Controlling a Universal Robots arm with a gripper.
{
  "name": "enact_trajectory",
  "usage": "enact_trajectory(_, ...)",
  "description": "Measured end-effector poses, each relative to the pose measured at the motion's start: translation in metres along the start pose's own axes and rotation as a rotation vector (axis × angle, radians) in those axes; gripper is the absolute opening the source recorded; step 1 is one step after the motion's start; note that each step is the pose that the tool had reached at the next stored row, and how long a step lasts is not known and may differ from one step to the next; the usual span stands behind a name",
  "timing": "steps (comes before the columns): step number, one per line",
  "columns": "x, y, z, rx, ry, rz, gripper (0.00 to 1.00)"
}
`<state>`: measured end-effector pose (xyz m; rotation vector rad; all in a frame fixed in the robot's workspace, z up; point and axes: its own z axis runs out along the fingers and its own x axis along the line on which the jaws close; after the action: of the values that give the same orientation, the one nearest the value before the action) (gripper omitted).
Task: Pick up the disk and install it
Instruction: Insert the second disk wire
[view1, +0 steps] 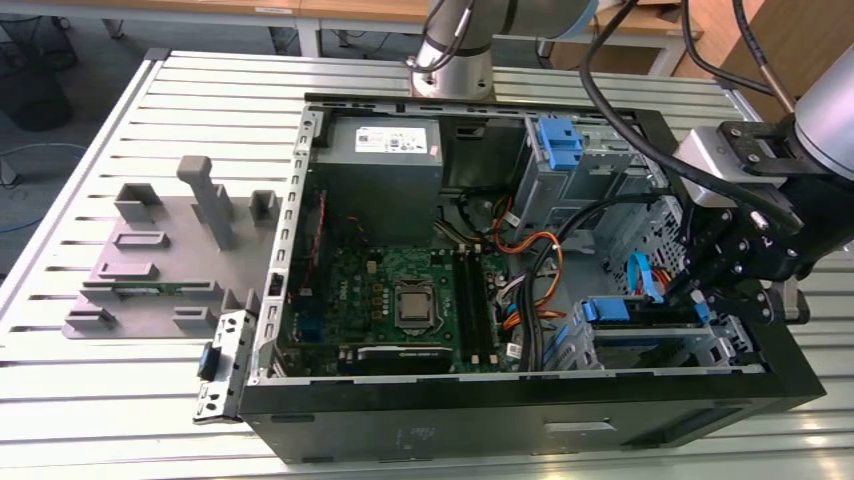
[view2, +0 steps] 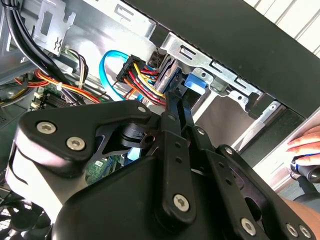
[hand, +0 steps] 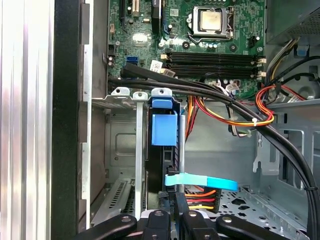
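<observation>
- Exterior view: the open PC case (view1: 534, 395) is lying on the slotted bench (view1: 200, 110). The arm is reaching in from the exterior view's right, w/ the claw (view1: 707, 300) hanging at the drive cage (view1: 667, 345) in the case's near right corner.
- The disk (view1: 625, 310) is sitting in that cage. Its blue carrier end is pointing to the exterior view's left, toward the motherboard (view1: 400, 300).
- Key relation: the disk is lying directly ahead of the claw, on the exterior view's left of it. Its long axis is running from the claw straight away, approx. in line w/ the fingers, not across them.
- In the first wrist view the disk (hand: 164, 130) is standing on its thin edge between the cage walls. The claw (hand: 172, 215) is meeting its near end, and the blue tab is at the far end by the cage's metal lugs (hand: 140, 92).
- Claw state: narrow. In the second wrist view the claw (view2: 172, 100) is drawn close together around the disk (view2: 196, 82), so I am judging it is gripping the disk's edge.
- A flat blue data cable (hand: 200, 181) and red-yellow power wires (hand: 200, 197) are crossing just beside the claw, so snagging is possible.
- A person's hand (view2: 305, 142) is resting outside the case.
</observation>
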<state>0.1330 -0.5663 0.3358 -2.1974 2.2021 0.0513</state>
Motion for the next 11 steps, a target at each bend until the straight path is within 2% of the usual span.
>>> enact_trajectory(11, 0.0, 0.0003, 0.002, 0.0, -0.0003, 0.0, 0.16)
